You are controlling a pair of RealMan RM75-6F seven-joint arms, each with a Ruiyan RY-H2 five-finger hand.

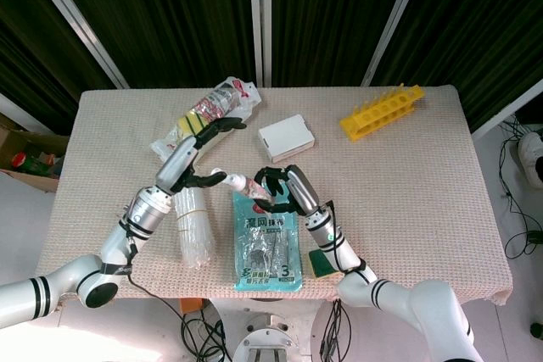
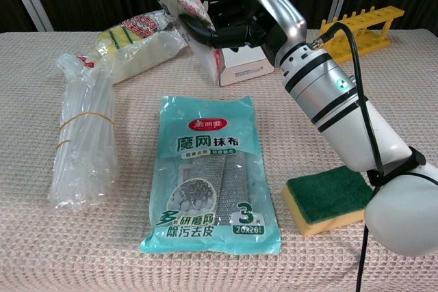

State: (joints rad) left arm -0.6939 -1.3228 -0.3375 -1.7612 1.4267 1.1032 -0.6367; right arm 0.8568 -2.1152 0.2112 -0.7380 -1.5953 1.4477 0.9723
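Dark curtains hang behind a cloth-covered table (image 1: 407, 175). Above the teal scouring-cloth packet (image 1: 266, 247), the right hand (image 1: 276, 186) grips a small white-and-pink packet (image 1: 243, 185), fingers curled around it. A bundle of clear plastic tubes (image 1: 193, 226) lies beside the left arm.

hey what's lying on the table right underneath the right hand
The top edge of the teal cloth packet lies on the woven tablecloth below the right hand. The hand itself grips a small white and pink packet; the hand covers that packet's lower part.
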